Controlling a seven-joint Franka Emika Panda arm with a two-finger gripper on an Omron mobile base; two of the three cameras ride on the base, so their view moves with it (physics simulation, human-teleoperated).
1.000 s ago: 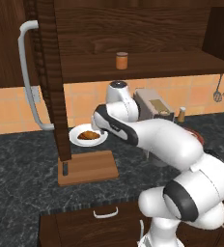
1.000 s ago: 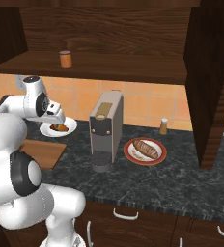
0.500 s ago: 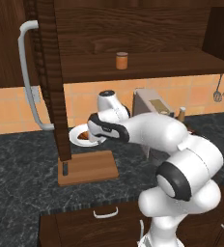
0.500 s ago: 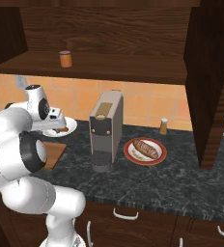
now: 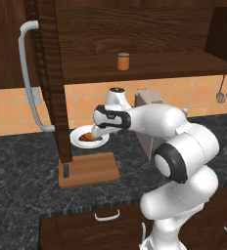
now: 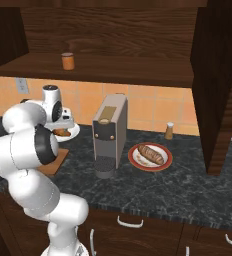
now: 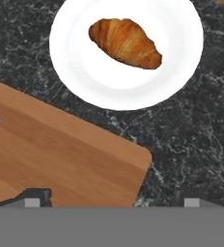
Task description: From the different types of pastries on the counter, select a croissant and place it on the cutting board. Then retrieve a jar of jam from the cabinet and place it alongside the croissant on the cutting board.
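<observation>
In the hand view the claw (image 7: 111, 195) hangs with its dark tips spread wide and nothing between them, over the corner of the cutting board (image 7: 61, 154) and the dark table (image 7: 191, 140). Just beyond lies the croissant (image 7: 125, 42) on a round white plate (image 7: 85, 82) (apparently beside the board, not touching it). Farther back, the jar of jam (image 5: 123, 61) stands on the cabinet (image 5: 145, 34) shelf.

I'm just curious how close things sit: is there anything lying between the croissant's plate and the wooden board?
Nothing lies there. In the hand view, a narrow strip of bare dark counter separates the white plate holding the croissant from the cutting board.
</observation>
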